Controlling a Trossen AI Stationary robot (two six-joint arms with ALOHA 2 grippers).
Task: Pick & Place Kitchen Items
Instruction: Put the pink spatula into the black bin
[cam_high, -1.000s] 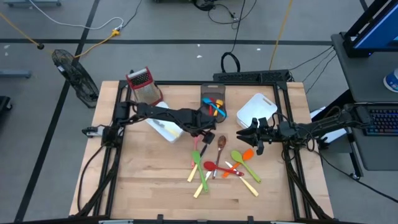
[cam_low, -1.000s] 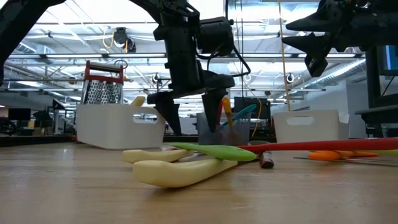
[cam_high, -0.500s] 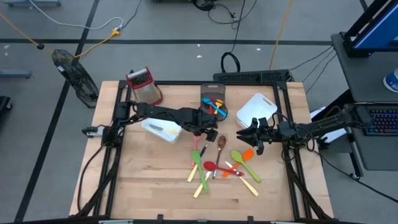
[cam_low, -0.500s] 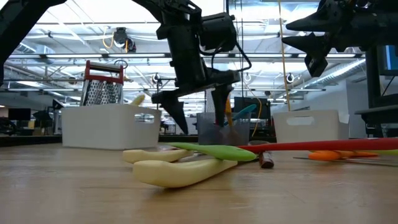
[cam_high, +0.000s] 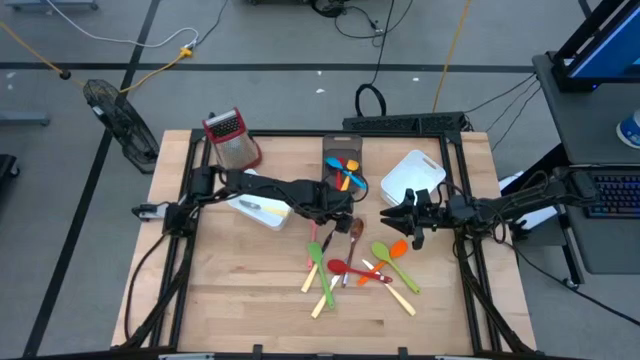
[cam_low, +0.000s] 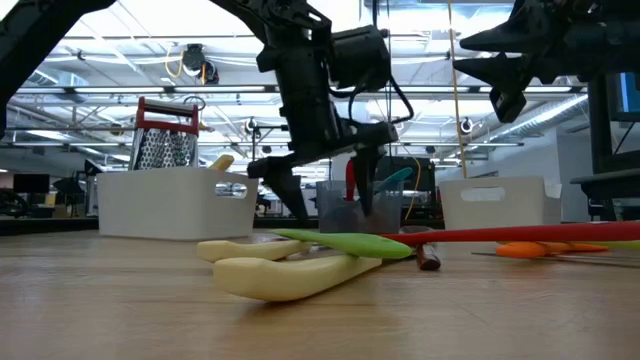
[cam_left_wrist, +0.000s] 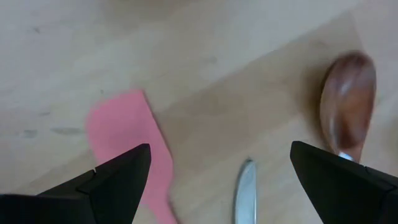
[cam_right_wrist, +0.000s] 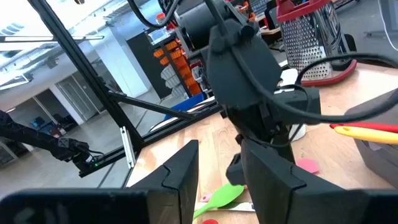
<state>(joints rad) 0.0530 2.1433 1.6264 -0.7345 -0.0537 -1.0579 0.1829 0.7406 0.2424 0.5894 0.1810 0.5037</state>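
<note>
Several kitchen items lie loose on the table: a pink spatula (cam_left_wrist: 127, 140), a knife blade (cam_left_wrist: 244, 193), a brown wooden spoon (cam_left_wrist: 347, 109), green spoons (cam_high: 316, 255), a red spoon (cam_high: 340, 268) and an orange one (cam_high: 398, 247). My left gripper (cam_high: 335, 213) hangs open over this group, fingers pointing down. In the left wrist view its fingers (cam_left_wrist: 118, 180) stand on either side of the pink spatula and the knife, above them. My right gripper (cam_high: 405, 225) waits open and level above the table's right side, with nothing between its fingers (cam_right_wrist: 177, 180).
A grey bin (cam_high: 343, 150) holding coloured utensils stands at the far middle. A white bin (cam_high: 412, 178) stands at the far right, and another white bin (cam_high: 262, 208) sits under my left arm. A red-topped metal grater (cam_high: 230, 137) is at the far left.
My left gripper has drifted a little toward the table's right and has rolled about its own axis, staying open. The white bin under the left arm has shifted slightly toward the table's left.
</note>
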